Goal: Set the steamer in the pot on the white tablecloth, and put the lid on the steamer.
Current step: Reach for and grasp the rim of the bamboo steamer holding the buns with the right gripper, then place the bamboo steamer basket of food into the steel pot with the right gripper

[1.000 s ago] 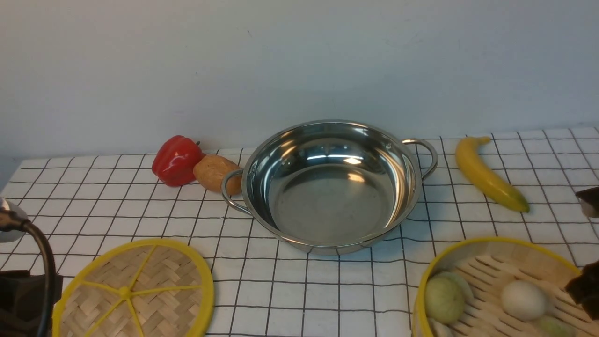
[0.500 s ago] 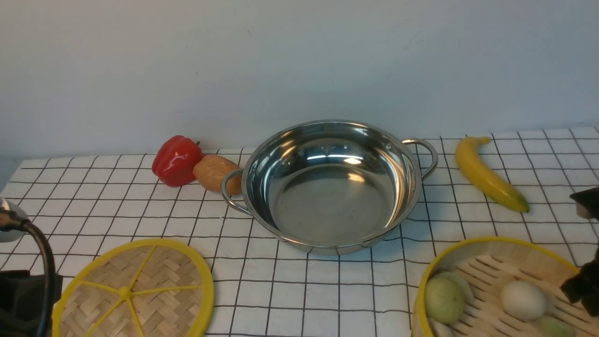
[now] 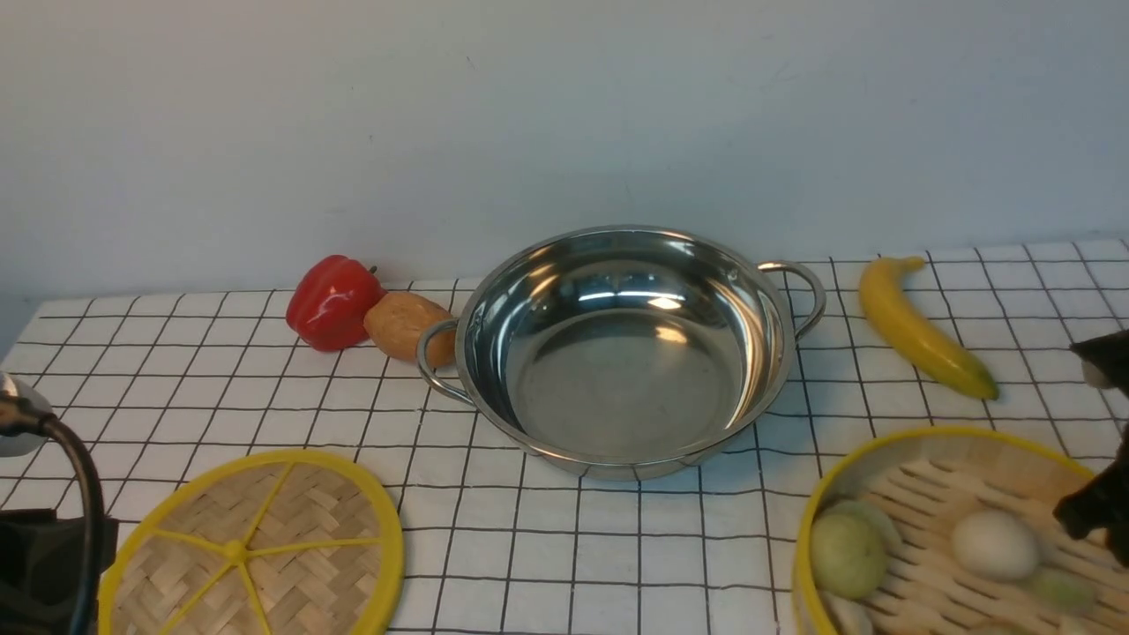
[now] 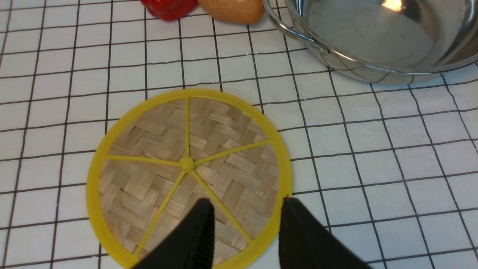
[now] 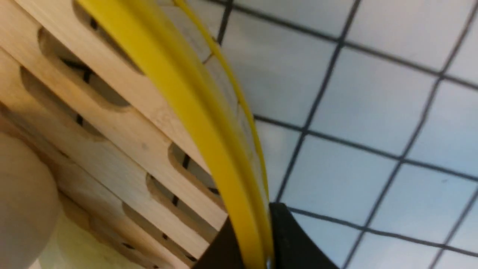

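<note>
Cloth fills the lower half of the front view: the white tablecloth (image 3: 617,547), gridded in black. At the centre of that frame stands the pot (image 3: 758,335), upright and empty, ready to take the basket. The steamer (image 3: 961,433) is in the lower right corner, apart from the pot and cut off by the frame edge. Whether its base rests on the cloth or is raised off it I cannot tell, as that part is out of view. The lid (image 3: 256,547) lies flat in the lower left corner, since it goes on last. A banana (image 3: 917,331) right of the pot, and a red pepper (image 3: 331,300) and a potato (image 3: 407,326) to its left, play no part. Round buns (image 3: 995,545) sit inside the steamer, so it wants carrying level. The right gripper (image 5: 257,239) is clenched on the steamer's yellow rim, one finger on either side of the wall, a hold fit for lifting. The left gripper (image 4: 246,204) hangs above the lid's edge, jaws parted, grasping nothing.
</note>
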`<state>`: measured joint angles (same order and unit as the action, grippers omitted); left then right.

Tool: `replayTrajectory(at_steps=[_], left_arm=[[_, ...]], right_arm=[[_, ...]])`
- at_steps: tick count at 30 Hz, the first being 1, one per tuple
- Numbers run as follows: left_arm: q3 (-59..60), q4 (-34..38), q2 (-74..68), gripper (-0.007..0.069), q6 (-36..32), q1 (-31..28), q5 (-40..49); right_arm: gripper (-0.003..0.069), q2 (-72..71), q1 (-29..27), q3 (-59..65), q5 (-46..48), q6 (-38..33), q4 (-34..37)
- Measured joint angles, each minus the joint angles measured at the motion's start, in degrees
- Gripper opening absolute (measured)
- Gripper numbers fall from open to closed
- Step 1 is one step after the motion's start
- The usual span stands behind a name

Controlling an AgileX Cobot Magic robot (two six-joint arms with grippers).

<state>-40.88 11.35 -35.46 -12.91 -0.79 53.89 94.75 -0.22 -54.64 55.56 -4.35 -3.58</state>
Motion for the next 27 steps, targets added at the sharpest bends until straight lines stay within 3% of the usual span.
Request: replayTrajectory(at_steps=[9,16,22,27], left_arm=[[0.0,0.0,0.0,0.0243,0.0,0.0,-0.05],[0.0,0.0,0.0,0.0243,0.0,0.0,-0.11],[0.0,0.0,0.0,0.0243,0.0,0.0,-0.16],[0.0,0.4,0.0,0.0243,0.0,0.0,-0.16]], right_arm=[[0.0057,-0.17,0.0,-6.05,8.79,-2.46,1.32],[0.0057,-0.17,0.0,-8.21,14.38,-5.02,6.75],[0.0057,-0.17,0.49,-14.64,14.36,-5.1,9.69],[0.0057,0.33,4.82,-21.32,14.5,-5.1,10.64]])
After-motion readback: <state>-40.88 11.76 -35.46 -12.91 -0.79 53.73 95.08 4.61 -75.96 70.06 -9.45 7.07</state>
